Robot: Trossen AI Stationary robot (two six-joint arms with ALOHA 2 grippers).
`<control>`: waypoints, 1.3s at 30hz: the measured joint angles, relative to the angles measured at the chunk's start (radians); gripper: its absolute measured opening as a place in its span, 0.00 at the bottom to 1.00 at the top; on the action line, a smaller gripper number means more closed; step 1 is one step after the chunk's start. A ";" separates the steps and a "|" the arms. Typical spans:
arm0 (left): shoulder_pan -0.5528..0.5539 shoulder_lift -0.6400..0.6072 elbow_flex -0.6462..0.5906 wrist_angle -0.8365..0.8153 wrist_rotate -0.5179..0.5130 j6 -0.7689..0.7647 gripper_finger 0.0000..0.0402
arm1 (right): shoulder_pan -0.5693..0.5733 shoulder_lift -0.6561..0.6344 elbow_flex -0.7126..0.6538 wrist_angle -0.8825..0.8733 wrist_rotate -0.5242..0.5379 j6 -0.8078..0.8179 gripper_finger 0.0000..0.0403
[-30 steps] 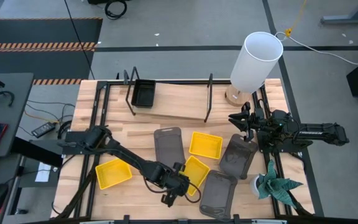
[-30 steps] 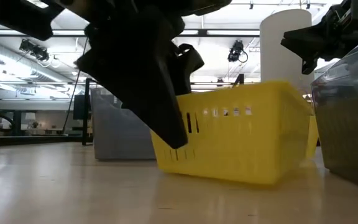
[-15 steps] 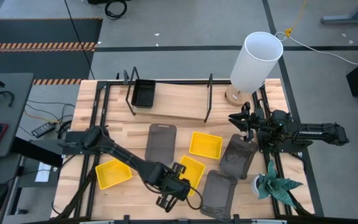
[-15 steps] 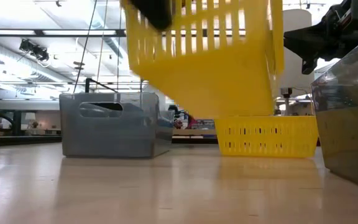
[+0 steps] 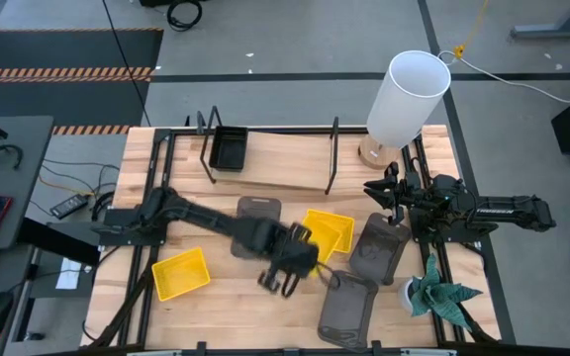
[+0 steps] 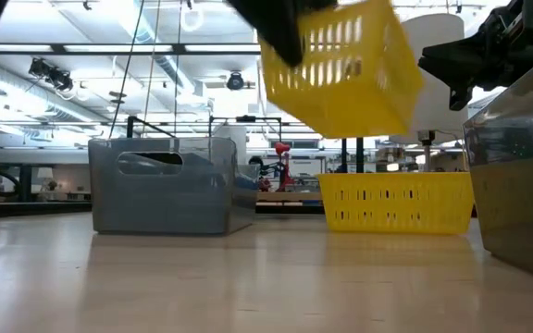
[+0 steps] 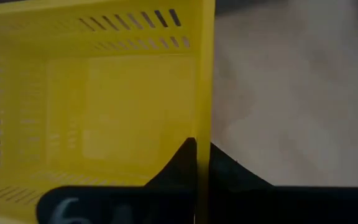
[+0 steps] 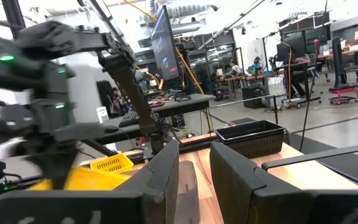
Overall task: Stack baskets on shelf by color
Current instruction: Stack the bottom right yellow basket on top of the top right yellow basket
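Observation:
My left gripper (image 5: pixel 295 261) is shut on a yellow basket (image 6: pixel 345 69) in the air over the table's middle; the basket also shows in the left wrist view (image 7: pixel 92 93). A second yellow basket (image 5: pixel 332 229) sits flat on the table beside it, and a third (image 5: pixel 181 274) sits at the near left. Three dark grey baskets (image 5: pixel 255 220) (image 5: pixel 379 247) (image 5: pixel 344 307) lie on the table. A black basket (image 5: pixel 229 151) stands on the shelf (image 5: pixel 275 170) at its left end. My right gripper (image 5: pixel 376 190) is open and empty at the right. My left gripper pinches one side wall (image 7: pixel 202 118) of the yellow basket, at its rim. One finger (image 7: pixel 178 167) is inside the basket and one outside. The basket is lifted clear of the table and hangs tilted (image 6: pixel 359 111).
A white cylindrical lamp (image 5: pixel 409 97) stands at the far right corner. A small potted plant (image 5: pixel 438 294) stands at the near right. The shelf's black wire end frames (image 5: pixel 332 153) rise at both ends. Bare wood shows at the table's near middle (image 5: pixel 245 316).
My left gripper has lifted the yellow basket clear of the table. It has carried the basket up and toward the far side, near the second yellow basket. The left dark grey basket has shifted a little toward the left edge and turned straight.

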 joint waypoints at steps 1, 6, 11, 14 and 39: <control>0.020 0.000 0.000 -0.010 0.006 0.087 0.01 | 0.000 0.000 0.000 0.000 0.000 0.000 0.24; 0.108 0.000 0.000 -0.035 0.025 0.470 0.01 | 0.000 0.000 0.000 0.000 0.000 0.000 0.24; 0.185 0.000 -0.008 -0.052 0.054 0.893 0.01 | 0.000 0.000 0.000 0.000 0.000 0.000 0.24; 0.231 0.004 -0.009 -0.055 0.089 1.107 0.01 | 0.000 0.000 0.000 0.000 0.000 0.000 0.24; 0.317 0.107 -0.010 0.117 0.147 1.523 0.01 | 0.000 0.005 0.000 0.004 0.001 0.000 0.24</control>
